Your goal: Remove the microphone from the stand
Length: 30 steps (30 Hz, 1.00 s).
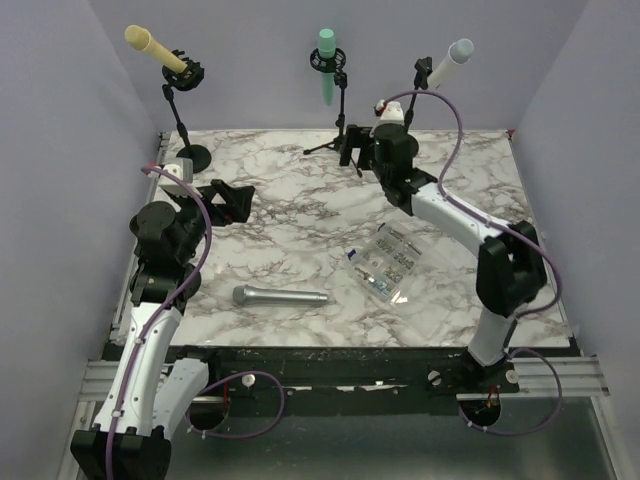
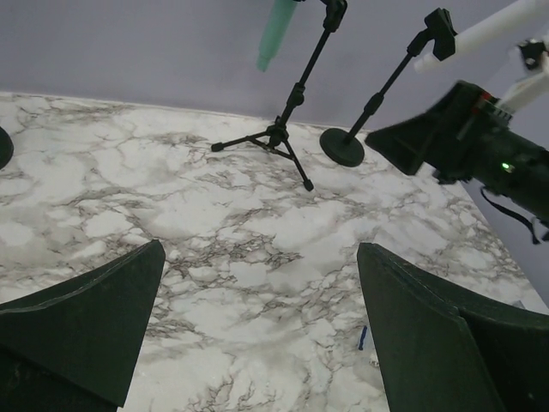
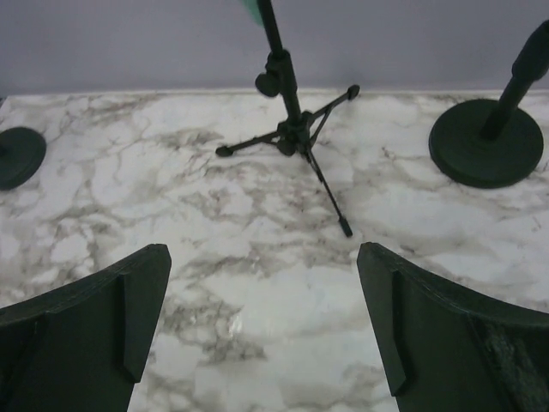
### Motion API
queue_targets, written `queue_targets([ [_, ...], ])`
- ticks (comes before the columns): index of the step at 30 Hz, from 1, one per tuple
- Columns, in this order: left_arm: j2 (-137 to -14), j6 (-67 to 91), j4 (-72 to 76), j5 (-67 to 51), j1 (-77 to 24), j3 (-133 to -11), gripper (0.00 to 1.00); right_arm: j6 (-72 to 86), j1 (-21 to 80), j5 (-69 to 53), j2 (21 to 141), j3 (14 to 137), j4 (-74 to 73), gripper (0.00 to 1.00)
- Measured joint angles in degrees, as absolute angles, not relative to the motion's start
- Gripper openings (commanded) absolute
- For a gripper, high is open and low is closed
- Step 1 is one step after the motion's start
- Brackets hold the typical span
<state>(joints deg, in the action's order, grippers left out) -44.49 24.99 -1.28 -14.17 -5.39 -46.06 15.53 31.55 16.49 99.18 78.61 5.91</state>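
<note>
The green microphone (image 1: 327, 62) sits in its stand (image 1: 343, 105) at the desk's (image 1: 290, 235) far edge. The right claw (image 1: 352, 150), near the stand, is wide open. The left claw (image 1: 228, 200) is wide open too.

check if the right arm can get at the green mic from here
Probably yes. The right hand is open and faces the tripod with nothing standing between them. The green mic sits higher up, so the arm would have to rise.

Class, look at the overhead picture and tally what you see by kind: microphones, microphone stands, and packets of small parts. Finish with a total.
Microphones: 4 (yellow microphone, green microphone, white microphone, grey microphone lying flat)
Stands: 3 (left round-base stand, tripod stand, right round-base stand)
Packets: 1 (clear packet)
Total: 8
</note>
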Motion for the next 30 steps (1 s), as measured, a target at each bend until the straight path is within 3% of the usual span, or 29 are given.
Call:
queue_targets([
  [9, -45.4, 26.5, -0.3, -15.6, -5.4, -45.7, 0.97, 13.8, 28.4, 15.6, 129.7, 109.5, 6.2, 1.00],
  [17, -45.3, 26.5, 0.0, -15.9, -5.4, -45.7, 0.97, 11.8, 28.4, 19.9, 140.1, 117.9, 9.6, 1.00],
  [25, -46.0, 27.1, 0.0, -16.4, -5.4, -45.7, 0.97, 10.0, 28.4, 23.3, 147.4, 128.7, 12.8, 0.85],
  [30, -46.5, 27.3, 0.0, -16.5, -5.3, -45.7, 0.97, 8.9, 28.1, 24.2, 149.2, 131.0, 13.6, 0.67],
])
